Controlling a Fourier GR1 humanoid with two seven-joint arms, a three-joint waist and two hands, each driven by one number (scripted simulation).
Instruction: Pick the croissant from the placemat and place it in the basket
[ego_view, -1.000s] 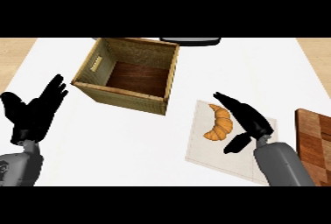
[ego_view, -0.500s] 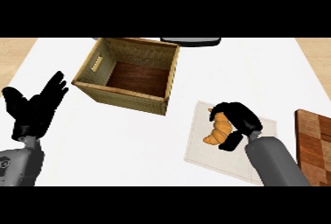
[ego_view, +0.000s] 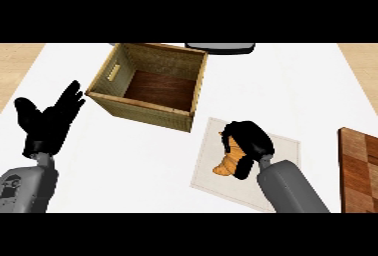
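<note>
A golden-brown croissant (ego_view: 227, 163) lies on the pale placemat (ego_view: 284, 150) at the right of the counter. My right hand (ego_view: 249, 141) covers its upper half, fingers curled over it; the middle and lower end show. The square wicker basket (ego_view: 189, 105) with a dark wooden floor stands up and to the left of the placemat, nothing inside. At the left edge my left hand (ego_view: 48, 123) rests open, fingers up, well clear of both.
A wooden cutting board (ego_view: 360, 170) lies along the right edge, just beyond the placemat. A grey object (ego_view: 220, 47) peeks in at the top behind the basket. White counter lies between the left hand and the basket.
My right hand has moved left over the croissant and curled its fingers down onto it. The croissant stays on the placemat. The left hand has barely shifted.
</note>
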